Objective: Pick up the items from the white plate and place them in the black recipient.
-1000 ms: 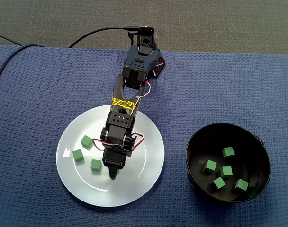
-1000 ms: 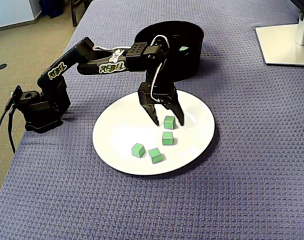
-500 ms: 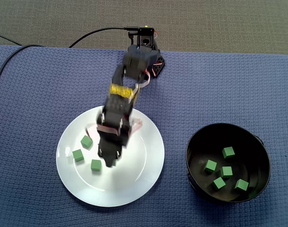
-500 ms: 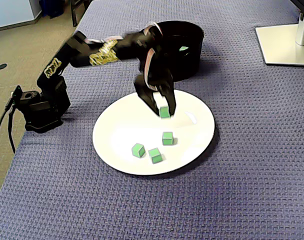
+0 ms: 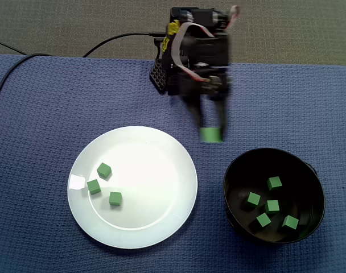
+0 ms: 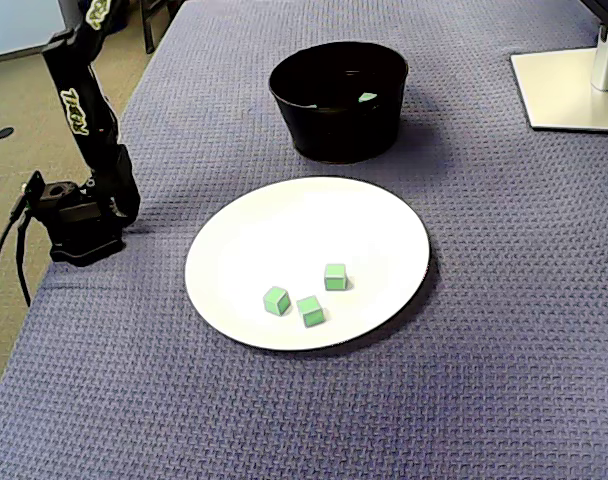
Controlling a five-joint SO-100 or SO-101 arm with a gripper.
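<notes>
Fixed view, pincer [image 5: 211,129] grasping small green cube [image 5: 210,135], blurred, above blue cloth [image 5: 287,108]

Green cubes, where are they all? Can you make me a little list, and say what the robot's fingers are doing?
white plate: holds three loose cubes
black bowl: holds five dropped cubes
fingers: shut on the carried cube, up in the air, not over the plate
blue cloth: under plate and bowl
</notes>
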